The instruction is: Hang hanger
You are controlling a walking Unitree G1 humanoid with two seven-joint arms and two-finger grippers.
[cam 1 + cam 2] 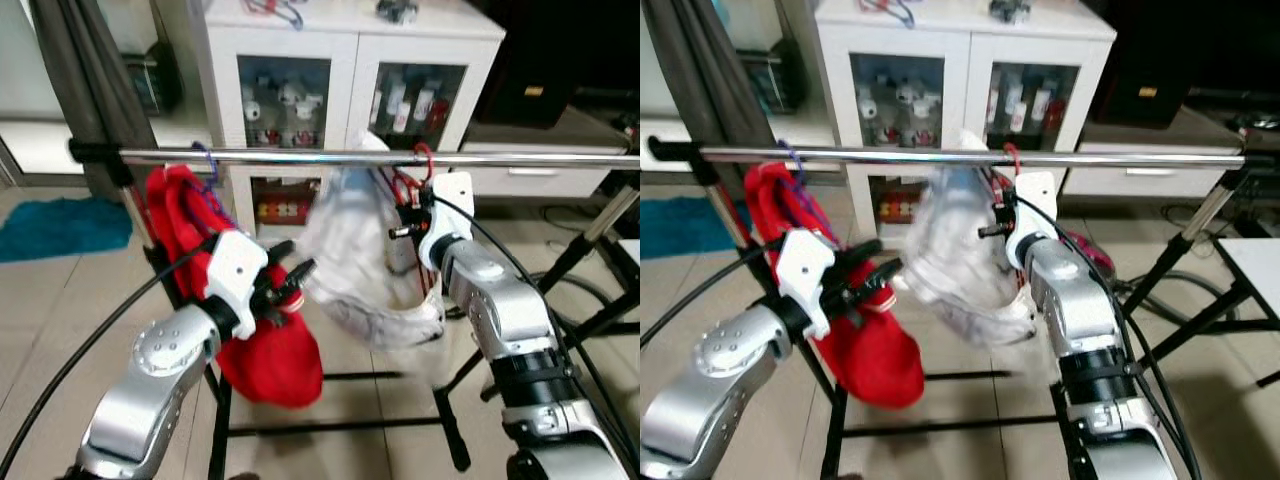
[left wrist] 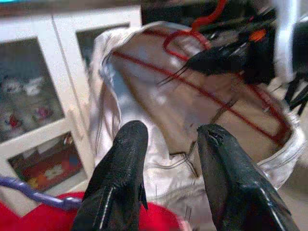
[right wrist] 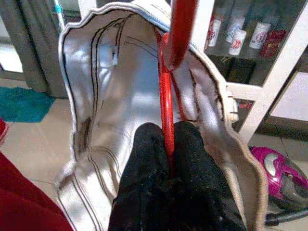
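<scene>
- Across the room at chest height runs a chrome rail (image 1: 330, 157), carried on black legs over a pale tiled floor (image 1: 60, 300)
- Near the rail's right half the red hanger (image 3: 167, 103) hooks over it, with a white garment (image 1: 355, 265) draped on it
- Right gripper (image 3: 168, 144) has its fingers clamped on the hanger's red neck, just under the rail
- Left gripper (image 2: 168, 159) hovers beside the white garment with its fingers apart, holding nothing
- Toward the rail's left end hangs a red garment (image 1: 265, 355) on a purple hanger (image 1: 207, 160)
- Behind the rail stands a white cabinet (image 1: 350, 45) with glass doors; a teal mat (image 1: 60, 225) lies on the floor at left, and a pink vacuum cleaner (image 3: 276, 175) at right
</scene>
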